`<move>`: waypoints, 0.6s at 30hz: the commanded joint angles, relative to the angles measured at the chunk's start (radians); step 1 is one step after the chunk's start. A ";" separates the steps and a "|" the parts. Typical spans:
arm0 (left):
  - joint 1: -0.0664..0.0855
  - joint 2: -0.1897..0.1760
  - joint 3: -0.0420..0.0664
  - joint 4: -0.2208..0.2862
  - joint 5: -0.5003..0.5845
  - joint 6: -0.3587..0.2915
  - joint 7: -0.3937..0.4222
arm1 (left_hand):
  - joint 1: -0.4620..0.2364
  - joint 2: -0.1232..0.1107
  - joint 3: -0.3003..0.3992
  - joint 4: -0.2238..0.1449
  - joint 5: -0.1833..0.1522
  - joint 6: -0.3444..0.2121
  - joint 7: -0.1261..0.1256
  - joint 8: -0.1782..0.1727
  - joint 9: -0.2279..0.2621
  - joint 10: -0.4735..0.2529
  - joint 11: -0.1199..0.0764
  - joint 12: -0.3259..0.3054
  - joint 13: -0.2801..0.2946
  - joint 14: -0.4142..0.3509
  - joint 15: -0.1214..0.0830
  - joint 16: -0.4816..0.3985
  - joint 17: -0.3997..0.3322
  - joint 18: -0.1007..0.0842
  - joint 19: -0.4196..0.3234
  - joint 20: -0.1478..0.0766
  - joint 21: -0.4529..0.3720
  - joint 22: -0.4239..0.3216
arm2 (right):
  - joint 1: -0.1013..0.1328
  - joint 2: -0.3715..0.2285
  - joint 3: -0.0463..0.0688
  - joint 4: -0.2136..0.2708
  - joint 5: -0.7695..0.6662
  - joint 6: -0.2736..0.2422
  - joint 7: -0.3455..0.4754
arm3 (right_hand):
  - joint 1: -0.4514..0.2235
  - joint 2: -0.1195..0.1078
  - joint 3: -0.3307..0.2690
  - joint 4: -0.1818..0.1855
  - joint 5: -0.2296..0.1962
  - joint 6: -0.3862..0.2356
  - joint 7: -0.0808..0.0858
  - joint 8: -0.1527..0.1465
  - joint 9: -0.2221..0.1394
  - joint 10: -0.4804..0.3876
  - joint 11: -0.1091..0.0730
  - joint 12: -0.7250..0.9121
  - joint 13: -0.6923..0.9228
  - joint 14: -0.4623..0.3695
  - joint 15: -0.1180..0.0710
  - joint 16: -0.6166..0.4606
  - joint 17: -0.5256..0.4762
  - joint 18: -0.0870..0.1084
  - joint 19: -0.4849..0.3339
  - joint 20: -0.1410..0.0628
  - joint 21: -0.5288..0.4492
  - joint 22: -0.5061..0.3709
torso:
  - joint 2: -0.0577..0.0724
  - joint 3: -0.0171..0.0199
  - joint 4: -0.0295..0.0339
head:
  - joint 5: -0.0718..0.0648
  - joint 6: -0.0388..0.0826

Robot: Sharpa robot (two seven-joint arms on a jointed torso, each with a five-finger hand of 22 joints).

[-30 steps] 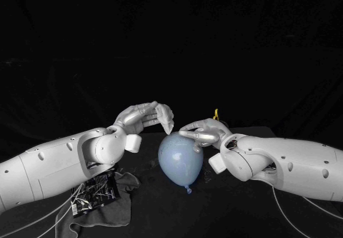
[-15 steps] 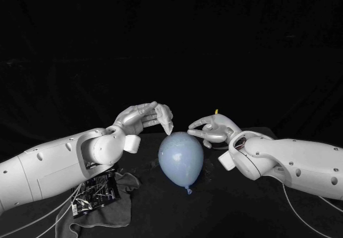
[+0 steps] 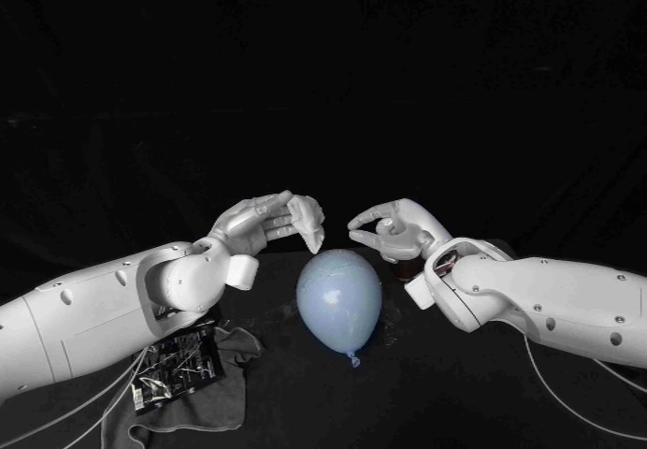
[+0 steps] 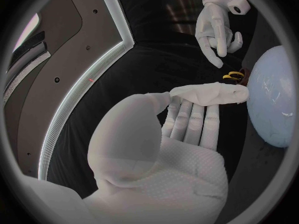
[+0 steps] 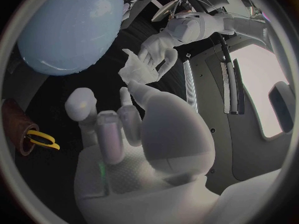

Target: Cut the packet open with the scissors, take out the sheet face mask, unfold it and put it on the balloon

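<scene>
Packet (image 3: 182, 363) lies on a grey cloth (image 3: 240, 348) on the worktop (image 3: 458, 383), well off to the left. My left hand (image 3: 263, 223) pinches the sheet mask (image 3: 311, 224), which looks folded small and dangles just above the far end of the balloon (image 3: 340, 299). The balloon's long axis runs away from me, knot nearest. Right hand (image 3: 394, 229) hovers just across that end, fingers curled on nothing I can see. I reckon it's still a little short of the mask's free edge.

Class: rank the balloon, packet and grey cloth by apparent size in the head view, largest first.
1. The grey cloth and the balloon: too alike to rank, the cloth partly covered.
2. The packet, smallest.
</scene>
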 commanded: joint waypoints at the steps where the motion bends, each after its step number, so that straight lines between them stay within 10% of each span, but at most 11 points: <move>1: 0.003 -0.002 0.002 0.001 0.003 0.057 -0.004 | 0.000 0.011 0.019 -0.012 0.005 -0.010 0.034 0.009 0.006 -0.008 0.001 -0.003 0.000 0.003 0.005 -0.006 -0.001 0.007 -0.003 0.000 -0.002 0.002 | 0.002 0.010 0.001 -0.005 -0.071 -0.022 0.040 | 0.006 -0.001 0.006 -0.003 -0.003 0.010 0.000 -0.001 -0.003 0.009 0.000 0.008 0.109 0.048 -0.008 0.004 0.171 -0.010 0.009 -0.001 0.008 0.114 | 0.000 -0.0005 0.0009 | -0.004 0.002; 18: 0.004 -0.019 0.002 0.011 -0.012 0.121 -0.024 | -0.001 0.009 0.025 -0.017 0.005 -0.020 0.034 0.024 0.016 -0.009 0.001 -0.002 0.000 0.004 0.006 -0.008 -0.002 0.007 -0.001 0.001 -0.003 0.002 | 0.013 0.067 0.004 -0.048 -0.005 -0.049 0.029 | -0.048 -0.008 -0.005 0.016 -0.005 0.016 0.001 -0.017 -0.016 0.019 0.001 0.021 0.118 0.054 -0.008 0.007 0.179 -0.012 0.018 -0.004 0.020 0.116 | -0.001 -0.0021 0.0008 | -0.010 0.005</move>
